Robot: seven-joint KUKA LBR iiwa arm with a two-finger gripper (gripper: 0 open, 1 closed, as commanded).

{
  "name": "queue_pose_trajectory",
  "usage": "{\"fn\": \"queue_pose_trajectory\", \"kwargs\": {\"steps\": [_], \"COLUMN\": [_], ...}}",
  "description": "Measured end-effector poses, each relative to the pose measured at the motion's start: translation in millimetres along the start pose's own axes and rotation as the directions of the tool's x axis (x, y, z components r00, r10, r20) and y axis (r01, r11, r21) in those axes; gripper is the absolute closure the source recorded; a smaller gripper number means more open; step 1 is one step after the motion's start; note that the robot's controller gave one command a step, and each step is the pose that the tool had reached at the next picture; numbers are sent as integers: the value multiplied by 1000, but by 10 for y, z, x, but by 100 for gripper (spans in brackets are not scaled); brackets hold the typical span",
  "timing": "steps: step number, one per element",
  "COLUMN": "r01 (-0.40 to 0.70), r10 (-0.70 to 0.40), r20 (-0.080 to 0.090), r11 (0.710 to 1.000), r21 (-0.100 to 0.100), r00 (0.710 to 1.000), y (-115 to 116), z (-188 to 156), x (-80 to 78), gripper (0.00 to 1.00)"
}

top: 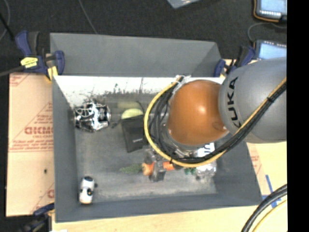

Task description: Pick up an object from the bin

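My gripper (155,170) reaches down under the arm's orange cover, low over the front middle of the bin floor. Right around it lie a small orange piece (147,168) and a flat dark green piece (129,169) just to its left. Whether anything is held is hidden. A black box (132,134) lies tilted just behind and left of the gripper. A clear and green thing (200,172) sits to its right.
A yellow-green ball (131,113) rests behind the black box near the back wall. A black-and-white crumpled thing (91,116) lies at the back left. A small white and black toy (87,190) stands in the front left corner. The arm covers the bin's right side.
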State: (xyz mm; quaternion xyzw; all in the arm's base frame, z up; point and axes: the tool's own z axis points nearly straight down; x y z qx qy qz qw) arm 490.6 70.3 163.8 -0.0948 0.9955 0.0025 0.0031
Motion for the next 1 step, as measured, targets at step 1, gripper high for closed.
{"fn": "queue_pose_trajectory", "kwargs": {"steps": [1], "r01": [36], "r10": [-36], "r20": [-7], "r11": [999], "r21": [0], "r00": [999], "y": [-77], "z": [-563], "x": [115], "gripper": [100]}}
